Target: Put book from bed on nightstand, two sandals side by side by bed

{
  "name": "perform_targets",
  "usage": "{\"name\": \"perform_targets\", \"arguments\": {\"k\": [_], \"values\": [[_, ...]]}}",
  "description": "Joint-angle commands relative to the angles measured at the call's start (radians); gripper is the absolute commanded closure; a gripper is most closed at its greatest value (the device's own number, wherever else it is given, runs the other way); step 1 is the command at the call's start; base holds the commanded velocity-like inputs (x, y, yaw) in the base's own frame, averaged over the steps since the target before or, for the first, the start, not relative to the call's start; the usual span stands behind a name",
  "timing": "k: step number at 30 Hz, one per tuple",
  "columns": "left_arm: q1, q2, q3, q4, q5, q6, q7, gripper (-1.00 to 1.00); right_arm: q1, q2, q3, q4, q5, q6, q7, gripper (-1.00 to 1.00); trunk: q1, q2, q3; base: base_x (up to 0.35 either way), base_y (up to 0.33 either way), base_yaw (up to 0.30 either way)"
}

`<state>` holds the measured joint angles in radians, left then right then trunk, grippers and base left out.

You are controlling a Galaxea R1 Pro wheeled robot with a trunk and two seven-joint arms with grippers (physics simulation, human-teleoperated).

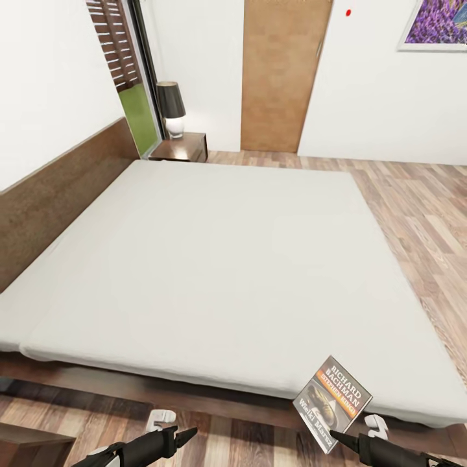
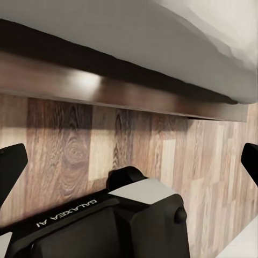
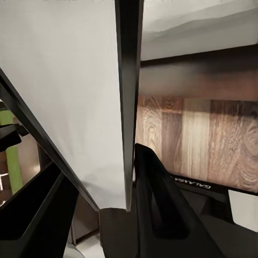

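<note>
The book (image 1: 332,402), dark with an orange band and "RICHARD BACHMAN" lettering, hangs tilted just above the front edge of the bed (image 1: 214,259). My right gripper (image 1: 337,438) is shut on its lower corner. In the right wrist view the book (image 3: 70,80) stands edge-on between the two fingers (image 3: 156,188). My left gripper (image 1: 176,436) hovers over the floor in front of the bed frame (image 2: 107,88), open, with nothing between its widely spread fingers (image 2: 11,166). A nightstand (image 1: 185,148) stands at the bed's far corner. The sandals are out of view.
A lamp (image 1: 172,107) stands on the far nightstand. Behind it are a tall window (image 1: 126,71) and a wooden door (image 1: 282,71). Wood-plank floor (image 1: 421,214) runs along the bed's right side. A dark-brown furniture corner (image 1: 26,447) shows at the lower left.
</note>
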<state>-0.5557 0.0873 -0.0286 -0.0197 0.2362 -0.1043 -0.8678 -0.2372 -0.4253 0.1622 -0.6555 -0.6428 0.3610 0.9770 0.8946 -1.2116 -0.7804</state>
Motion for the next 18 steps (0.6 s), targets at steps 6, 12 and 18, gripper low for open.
{"name": "perform_targets", "arguments": {"k": [6, 12, 18], "values": [[-0.001, 0.000, -0.004, 0.001, 0.002, -0.008, -0.002, -1.00, -0.001, -0.001, 0.004, 0.000, -0.011, 0.009, 0.000, 1.00, 0.000, 0.000, 0.007, 0.000, 0.000, 0.000], [0.000, 0.000, -0.004, 0.001, 0.002, -0.008, -0.002, -1.00, -0.001, 0.003, 0.004, 0.000, -0.011, 0.007, 0.000, 1.00, 0.000, 0.000, 0.007, 0.000, 0.000, 0.000], [0.000, 0.000, -0.004, 0.000, 0.003, -0.008, -0.001, -1.00, -0.001, 0.005, 0.003, 0.001, -0.014, -0.001, -0.002, 1.00, 0.000, 0.000, 0.012, 0.000, 0.000, 0.000]]}}
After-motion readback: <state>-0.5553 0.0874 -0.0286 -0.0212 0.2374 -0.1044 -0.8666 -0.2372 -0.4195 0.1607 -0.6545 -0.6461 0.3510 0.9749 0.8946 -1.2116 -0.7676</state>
